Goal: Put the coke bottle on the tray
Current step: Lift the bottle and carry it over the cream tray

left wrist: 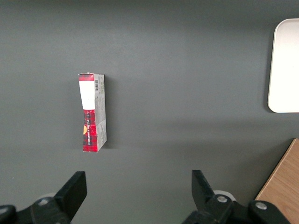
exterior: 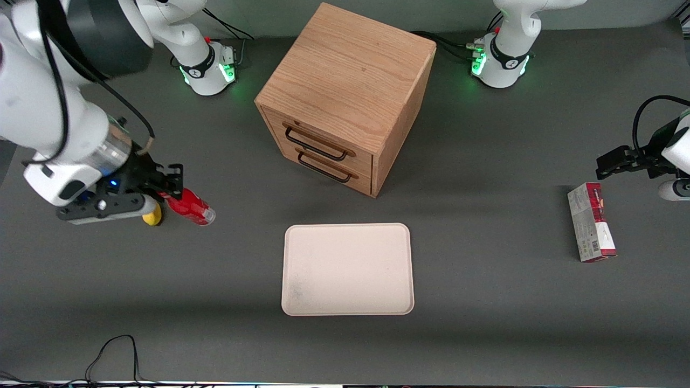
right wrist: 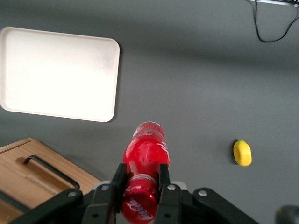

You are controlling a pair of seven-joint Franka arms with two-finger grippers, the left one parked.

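My right gripper (exterior: 168,189) hangs above the table at the working arm's end, shut on the coke bottle (exterior: 192,207), a small red bottle with a red cap. The wrist view shows both fingers (right wrist: 117,179) pressed on the bottle's neck just below the cap, with the coke bottle (right wrist: 146,154) pointing out and tilted, its clear base away from the gripper (right wrist: 140,179). The cream-white tray (exterior: 348,269) lies flat on the table, nearer the front camera than the wooden cabinet, with nothing on it. In the wrist view the tray (right wrist: 56,72) lies well apart from the bottle.
A wooden drawer cabinet (exterior: 345,97) with two black handles stands mid-table. A small yellow lemon-like object (exterior: 153,215) lies on the table just under the gripper. A red-and-grey carton (exterior: 591,229) lies toward the parked arm's end. A black cable (exterior: 113,355) curls near the front edge.
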